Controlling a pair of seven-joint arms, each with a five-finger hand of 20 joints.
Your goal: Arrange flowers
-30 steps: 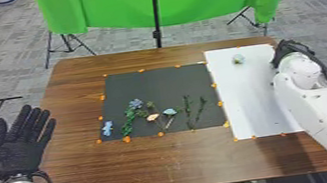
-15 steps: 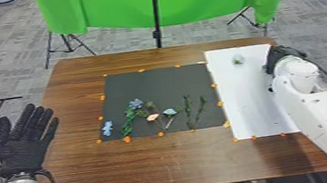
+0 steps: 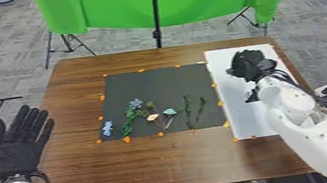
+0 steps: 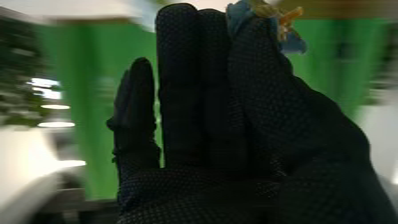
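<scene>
Nearest, at nine o'clock from the brown wooden desk (image 3: 179, 170), the left hand (image 3: 13, 150) hangs just beside it, fingers straight and spread, holding nothing. The flowers lie across the near half of the dark mat (image 3: 154, 84), one beside another. Round from the mat's middle, a small blue piece (image 3: 107, 128) is at eight o'clock and a leafy green stem (image 3: 128, 125) at seven, with a blue flower head (image 3: 136, 103) at its far end. Toward six o'clock are a peach flower (image 3: 152, 117) and a pale blue flower (image 3: 169, 112), heads near each other. A green stem (image 3: 189, 112) and, just beside it, a thinner sprig (image 3: 201, 109) lie near four o'clock. The white sheet (image 3: 244, 120) runs along the desk's three o'clock side. Over its far part, toward one o'clock on the desk, is the right hand (image 3: 251, 66). In the right wrist view, that hand (image 4: 200, 150) pinches a blue flower (image 4: 291, 44) at its fingertips. Farthest, at twelve o'clock beyond the desk, hangs a green cloth (image 3: 105, 8).
</scene>
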